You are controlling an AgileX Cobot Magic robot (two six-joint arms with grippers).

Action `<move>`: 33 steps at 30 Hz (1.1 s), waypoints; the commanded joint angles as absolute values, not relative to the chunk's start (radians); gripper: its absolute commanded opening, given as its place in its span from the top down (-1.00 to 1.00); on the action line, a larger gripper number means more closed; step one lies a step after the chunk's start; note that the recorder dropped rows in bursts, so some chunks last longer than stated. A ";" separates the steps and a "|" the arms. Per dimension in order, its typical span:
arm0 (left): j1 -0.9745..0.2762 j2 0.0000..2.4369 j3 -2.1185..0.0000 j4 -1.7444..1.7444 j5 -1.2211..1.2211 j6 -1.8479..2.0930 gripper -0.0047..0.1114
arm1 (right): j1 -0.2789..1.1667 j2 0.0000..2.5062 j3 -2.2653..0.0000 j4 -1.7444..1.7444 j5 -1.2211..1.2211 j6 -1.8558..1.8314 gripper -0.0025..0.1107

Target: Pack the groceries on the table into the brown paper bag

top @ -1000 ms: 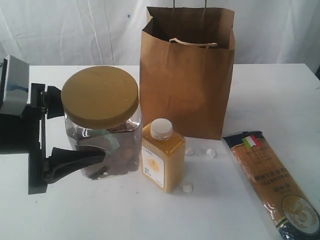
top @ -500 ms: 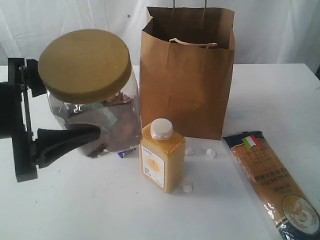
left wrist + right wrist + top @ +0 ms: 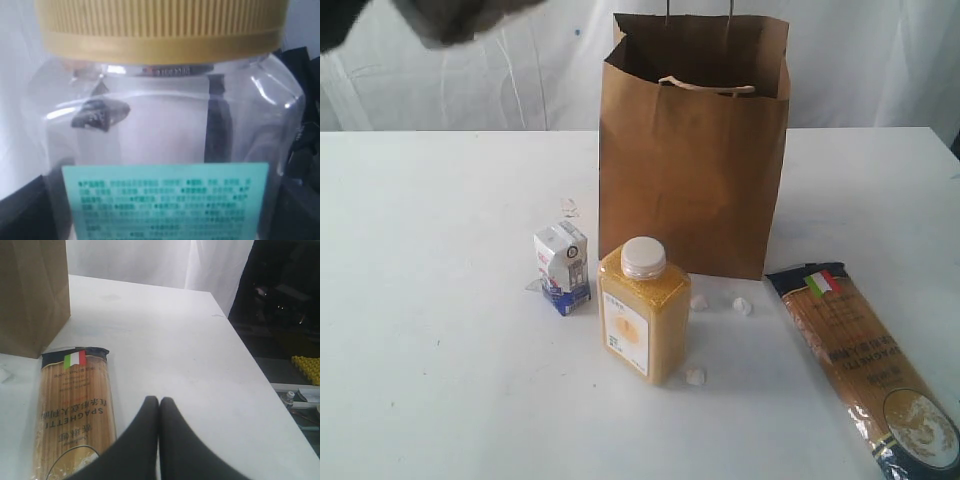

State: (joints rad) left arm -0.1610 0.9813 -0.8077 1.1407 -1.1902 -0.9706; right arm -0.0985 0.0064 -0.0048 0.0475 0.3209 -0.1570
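A white curtain (image 3: 440,85) hangs in folds across the back. Three white crumbs lie loose: a left crumb (image 3: 699,301) and a right crumb (image 3: 742,306) close together, and a near crumb (image 3: 695,376) apart, closer to the camera. The right wrist view shows a yellow knobbed sheet (image 3: 306,367) amid dark surroundings.

White draped curtain backdrop (image 3: 880,60) behind; dim, cluttered room (image 3: 285,295) off to one side.

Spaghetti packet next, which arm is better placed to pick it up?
Right. The right hand, shut and empty, is held well above the table, off to the right of the spaghetti packet. The left hand is occupied, gripping the clear yellow-lidded jar.
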 commanded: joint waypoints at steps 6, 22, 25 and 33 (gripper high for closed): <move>-0.163 0.968 -0.978 1.102 -0.952 -1.014 0.92 | -0.104 0.000 0.000 0.049 0.312 -0.155 0.96; -0.585 1.473 -1.510 1.545 -0.648 -1.226 0.92 | -0.104 0.000 0.000 0.049 0.312 -0.155 0.96; -0.655 1.528 -1.594 1.744 -0.497 -1.477 0.92 | -0.104 0.000 0.000 0.049 0.312 -0.155 0.96; -0.670 1.664 -1.728 1.744 -0.540 -1.429 0.92 | -0.104 0.000 0.000 0.049 0.312 -0.155 0.96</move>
State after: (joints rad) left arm -0.6634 1.6531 -1.6944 1.7349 -0.5479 -1.5002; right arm -0.0985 0.0064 -0.0048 0.0475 0.3209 -0.1570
